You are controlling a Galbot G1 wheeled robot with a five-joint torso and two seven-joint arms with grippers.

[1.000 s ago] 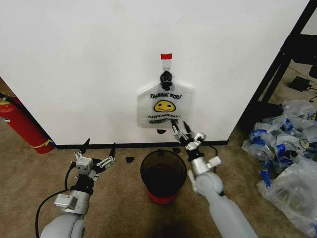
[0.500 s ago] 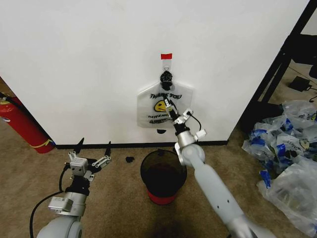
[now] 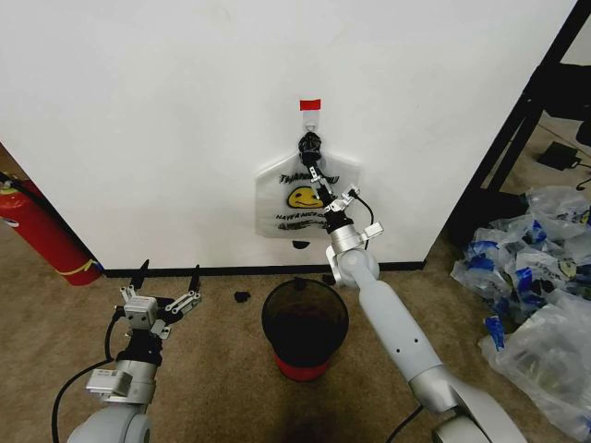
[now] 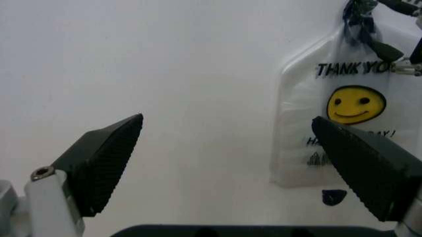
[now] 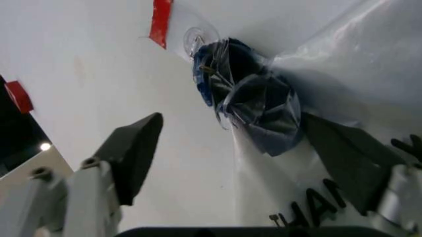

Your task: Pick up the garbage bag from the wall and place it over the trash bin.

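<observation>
The garbage bag (image 3: 300, 201), thin white plastic with a yellow smiley and "THANK YOU" print, hangs on the wall (image 3: 138, 111) from a hook (image 3: 311, 118) under a red tape mark (image 3: 309, 104). Its bunched blue-patched handles (image 5: 254, 101) are gathered at the hook. My right gripper (image 3: 319, 185) is raised against the bag's upper half, open, its fingers (image 5: 132, 148) spread on either side of the handle bunch without touching it. The trash bin (image 3: 305, 323), dark mesh with a red base, stands on the floor below the bag. My left gripper (image 3: 166, 281) stays low at the left, open, and its wrist view shows the garbage bag (image 4: 343, 128).
A red fire extinguisher (image 3: 42, 231) leans at the far left. A heap of clear plastic bags with blue patches (image 3: 536, 277) lies at the right, beside a black shelf frame (image 3: 517, 120). Small dark scraps (image 3: 242, 296) lie by the black baseboard (image 3: 185, 271).
My right arm has stretched up from just above the bin to the bag's top, fingers now near the handle bunch. The left gripper has drifted slightly left.
</observation>
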